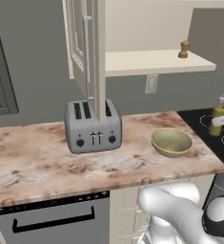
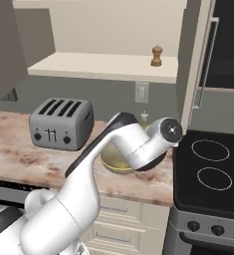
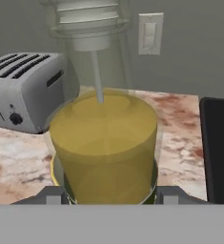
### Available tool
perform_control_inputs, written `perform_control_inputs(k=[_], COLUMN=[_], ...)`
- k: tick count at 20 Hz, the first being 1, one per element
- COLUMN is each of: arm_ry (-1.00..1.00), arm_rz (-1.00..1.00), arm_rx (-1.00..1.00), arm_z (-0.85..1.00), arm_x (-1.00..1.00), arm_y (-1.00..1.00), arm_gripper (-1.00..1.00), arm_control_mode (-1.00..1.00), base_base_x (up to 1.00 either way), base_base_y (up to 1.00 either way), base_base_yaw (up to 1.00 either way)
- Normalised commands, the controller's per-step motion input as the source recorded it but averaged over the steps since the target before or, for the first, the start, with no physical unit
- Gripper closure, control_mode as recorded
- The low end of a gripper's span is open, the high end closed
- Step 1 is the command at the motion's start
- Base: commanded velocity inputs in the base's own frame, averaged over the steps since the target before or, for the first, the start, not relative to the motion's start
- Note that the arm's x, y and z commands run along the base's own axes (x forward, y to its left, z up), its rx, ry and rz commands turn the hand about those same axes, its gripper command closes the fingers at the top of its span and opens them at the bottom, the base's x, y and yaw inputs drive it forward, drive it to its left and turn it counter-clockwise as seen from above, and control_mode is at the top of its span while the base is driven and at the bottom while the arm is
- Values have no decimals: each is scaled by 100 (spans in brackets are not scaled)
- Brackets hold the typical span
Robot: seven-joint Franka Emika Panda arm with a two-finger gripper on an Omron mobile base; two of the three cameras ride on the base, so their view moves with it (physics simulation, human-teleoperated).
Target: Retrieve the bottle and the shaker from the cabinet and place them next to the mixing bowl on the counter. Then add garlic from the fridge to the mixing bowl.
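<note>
Marbled brown-and-beige stone forms the surface (image 1: 32, 157), and at its left part in the left base view stands a grey four-slot toaster (image 1: 93, 125), upright, its knobs and levers facing forward. Above and in front of the toaster hangs the open cabinet door (image 1: 85, 47) with its long vertical metal bar handle (image 1: 86, 57). To the right of the door runs the cabinet's beige shelf (image 1: 151, 62), and near the shelf's right end stands the small brown wooden shaker (image 1: 183, 49), upright. Under the shelf, on the grey wall, sits a pale wall outlet (image 1: 151, 84). Lower down, on the surface right of the toaster and well apart from it, rests the wide pale olive-yellow mixing bowl (image 1: 171, 141). Right of the bowl begins the black stovetop (image 1: 204, 124). Over the stovetop's near edge, just right of the bowl, the olive-yellow bottle (image 1: 218, 116) stands upright in the pincer (image 1: 221, 121), which is clenched around its body. In the hand view the bottle (image 3: 104, 143) sits between the two fingertips, its thin pale pour spout (image 3: 87, 24) pointing up, with the bowl's yellow rim showing just beneath it.
</note>
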Motion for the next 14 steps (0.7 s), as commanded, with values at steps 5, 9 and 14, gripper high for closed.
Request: perform_control_inputs(k=[5,9,14], arm_ry=[0,0,0], arm_rz=[0,0,0], arm_rx=[0,0,0], arm_z=[-51,-48,-40], arm_x=[0,0,0], arm_y=[-21,1,17], arm_gripper=[100,100,100], arm_control_mode=[-100,-100,-100], base_base_x=[0,0,0], base_base_y=[0,0,0], base_base_yaw=[0,0,0])
